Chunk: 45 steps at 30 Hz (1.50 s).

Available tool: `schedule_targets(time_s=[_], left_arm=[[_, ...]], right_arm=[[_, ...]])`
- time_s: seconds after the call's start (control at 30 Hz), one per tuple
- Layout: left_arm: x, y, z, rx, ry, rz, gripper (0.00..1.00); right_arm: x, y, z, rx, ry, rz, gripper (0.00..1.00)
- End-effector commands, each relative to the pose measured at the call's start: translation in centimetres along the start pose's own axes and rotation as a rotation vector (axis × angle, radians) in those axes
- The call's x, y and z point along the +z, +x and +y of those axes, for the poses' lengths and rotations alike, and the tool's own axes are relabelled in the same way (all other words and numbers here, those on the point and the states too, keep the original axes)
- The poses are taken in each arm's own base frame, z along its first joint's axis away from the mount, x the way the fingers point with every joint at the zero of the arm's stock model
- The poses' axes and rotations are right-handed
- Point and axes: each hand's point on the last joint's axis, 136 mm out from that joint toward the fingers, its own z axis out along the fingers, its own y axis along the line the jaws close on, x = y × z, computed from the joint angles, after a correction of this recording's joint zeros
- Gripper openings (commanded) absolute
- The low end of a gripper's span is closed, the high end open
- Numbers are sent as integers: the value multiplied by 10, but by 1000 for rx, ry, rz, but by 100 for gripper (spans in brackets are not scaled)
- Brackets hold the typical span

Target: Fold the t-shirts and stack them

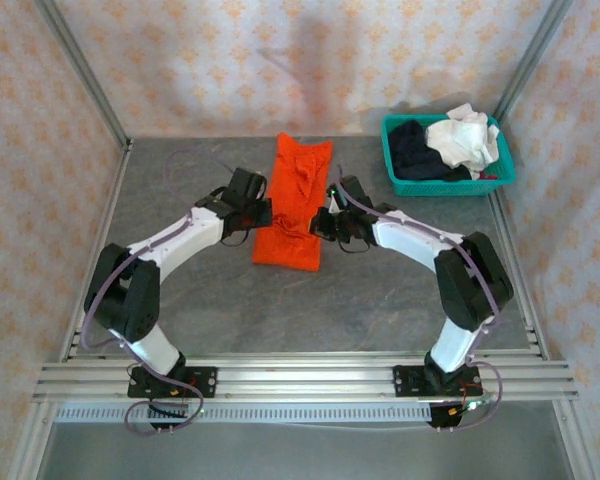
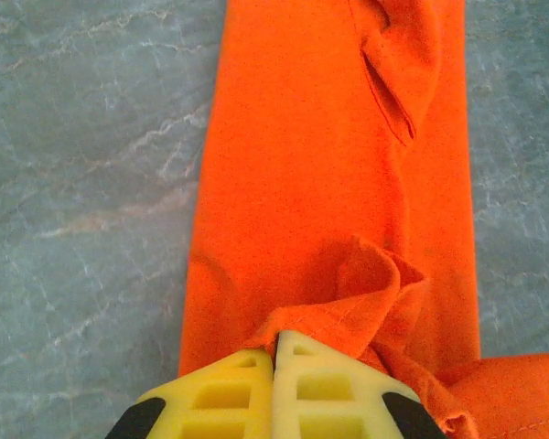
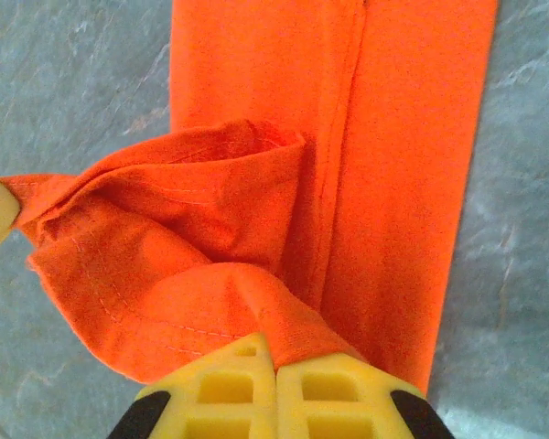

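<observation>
Finds the orange t-shirt point(image 1: 298, 205) in the middle of the bench point(image 1: 380, 300), already narrowed into a long strip. Holds it from both edges, with the left gripper point(image 2: 274, 352) clenched on bunched cloth and the right gripper point(image 3: 274, 357) clenched on a raised fold. Leaves, seemingly, the crosswise fold unfinished, plus the white t-shirt point(image 1: 467, 140) and navy t-shirt point(image 1: 415, 150), heaped in the teal basket point(image 1: 400, 185), unfolded and unstacked.

Orange t-shirt point(image 2: 320, 183): soft matt cloth, stitched seams. Table point(image 2: 73, 183): smooth grey, marbled, matt. Left gripper point(image 2: 274, 344): yellow matt plastic. Basket point(image 1: 448, 186), 2 o'clock: teal plastic mesh.
</observation>
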Motion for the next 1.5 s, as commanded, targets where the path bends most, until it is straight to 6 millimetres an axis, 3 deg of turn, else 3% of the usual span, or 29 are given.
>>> schedule_targets(time_s=[0.0, 0.23, 0.43, 0.93, 1.03, 1.2, 1.27, 1.3, 1.37, 1.47], left_arm=[[3, -25, 0, 30, -11, -43, 0], [27, -38, 2, 36, -26, -16, 0], [51, -35, 7, 32, -56, 32, 0], [64, -28, 23, 13, -106, 71, 0], [70, -29, 22, -9, -103, 78, 0], [71, -36, 13, -80, -51, 82, 41], [64, -41, 13, -114, -43, 67, 80], [61, -42, 13, -124, -39, 61, 88], [50, -46, 15, -149, -32, 40, 96], [32, -47, 16, -176, -14, 1, 97]], right_arm=[[2, -17, -1, -16, -5, -10, 0], [12, -40, -16, 18, 0, -26, 0], [22, -51, -24, 39, -3, -25, 0], [49, -68, -34, 68, -3, -13, 0], [45, -74, -32, 59, -7, -31, 11], [22, -86, -20, 16, -16, -106, 49], [10, -87, -12, -9, -31, -144, 57], [5, -87, -10, -22, -32, -157, 59], [-1, -84, -5, -52, -24, -173, 60], [5, -75, 0, -71, -19, -156, 60]])
